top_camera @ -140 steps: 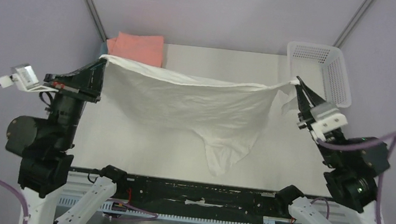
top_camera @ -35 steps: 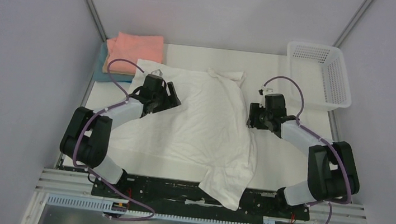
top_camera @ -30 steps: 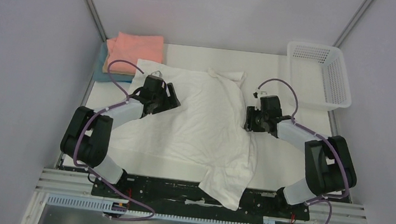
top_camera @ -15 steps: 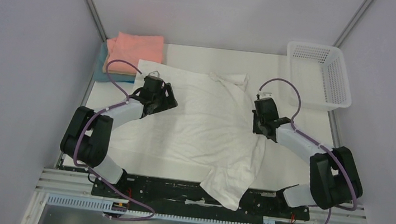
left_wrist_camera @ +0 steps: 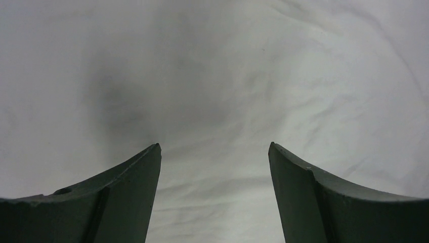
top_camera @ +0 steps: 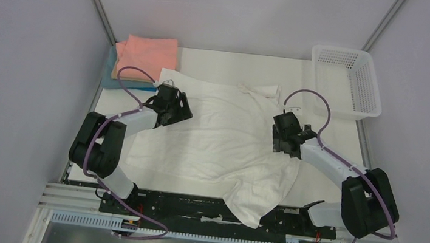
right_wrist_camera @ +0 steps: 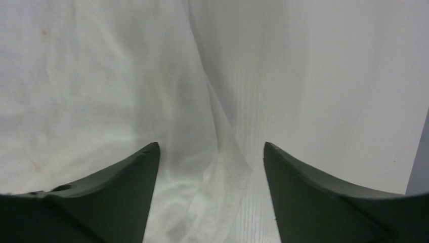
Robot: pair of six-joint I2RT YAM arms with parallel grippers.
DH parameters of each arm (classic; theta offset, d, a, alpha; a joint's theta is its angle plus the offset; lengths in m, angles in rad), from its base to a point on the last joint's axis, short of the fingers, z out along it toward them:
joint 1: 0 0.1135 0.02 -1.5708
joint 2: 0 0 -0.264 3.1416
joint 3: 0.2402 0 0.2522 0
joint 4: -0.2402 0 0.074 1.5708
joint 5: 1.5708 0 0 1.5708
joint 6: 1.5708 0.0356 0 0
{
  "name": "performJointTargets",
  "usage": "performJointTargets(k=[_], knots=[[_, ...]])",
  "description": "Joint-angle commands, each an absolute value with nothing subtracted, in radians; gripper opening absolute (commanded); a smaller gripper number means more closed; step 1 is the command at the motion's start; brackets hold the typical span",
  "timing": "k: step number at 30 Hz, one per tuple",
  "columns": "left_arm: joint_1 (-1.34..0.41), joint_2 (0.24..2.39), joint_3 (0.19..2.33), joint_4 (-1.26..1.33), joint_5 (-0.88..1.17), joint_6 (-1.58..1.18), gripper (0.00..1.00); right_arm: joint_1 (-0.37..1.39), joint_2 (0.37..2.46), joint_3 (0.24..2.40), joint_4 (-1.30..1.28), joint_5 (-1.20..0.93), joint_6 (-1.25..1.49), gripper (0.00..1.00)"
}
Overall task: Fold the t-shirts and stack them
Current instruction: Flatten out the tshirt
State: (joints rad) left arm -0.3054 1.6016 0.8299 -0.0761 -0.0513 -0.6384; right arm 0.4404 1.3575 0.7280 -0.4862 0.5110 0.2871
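Note:
A large white t-shirt (top_camera: 222,144) lies spread across the middle of the table, and one corner hangs over the near edge. My left gripper (top_camera: 184,109) rests low on its upper left part. In the left wrist view it (left_wrist_camera: 215,147) stands open over wrinkled white cloth (left_wrist_camera: 217,76). My right gripper (top_camera: 277,139) sits at the shirt's right edge. It (right_wrist_camera: 210,144) is open too, with the cloth's rumpled hem (right_wrist_camera: 222,152) lying loose between the fingers. A folded salmon-pink t-shirt (top_camera: 147,52) lies on a blue one (top_camera: 110,74) at the back left.
A white lattice basket (top_camera: 351,82) stands at the back right corner. Bare white table (top_camera: 328,125) shows to the right of the shirt and behind it. Purple cables loop above both wrists.
My right gripper dragged the shirt's right edge outward and toward the near side, then opened. The shirt and its collar have shifted right. My left gripper has come down low.

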Motion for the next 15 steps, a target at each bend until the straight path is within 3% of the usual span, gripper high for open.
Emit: performJointTargets(k=[1,4,9,15], knots=[[-0.305,1.611,0.848,-0.075,-0.063,-0.652,0.84,0.402,1.340,0.845,-0.326,0.493,0.264,0.90],[-0.304,1.616,0.855,-0.076,-0.059,-0.649,0.84,0.307,1.393,0.921,-0.185,0.279,0.246,0.98],[-0.305,1.623,0.861,-0.080,-0.060,-0.641,0.84,0.260,1.685,1.221,-0.137,0.143,0.197,0.98],[-0.305,1.630,0.871,-0.095,-0.068,-0.632,0.84,0.217,2.025,1.565,-0.146,0.146,0.278,0.78]])
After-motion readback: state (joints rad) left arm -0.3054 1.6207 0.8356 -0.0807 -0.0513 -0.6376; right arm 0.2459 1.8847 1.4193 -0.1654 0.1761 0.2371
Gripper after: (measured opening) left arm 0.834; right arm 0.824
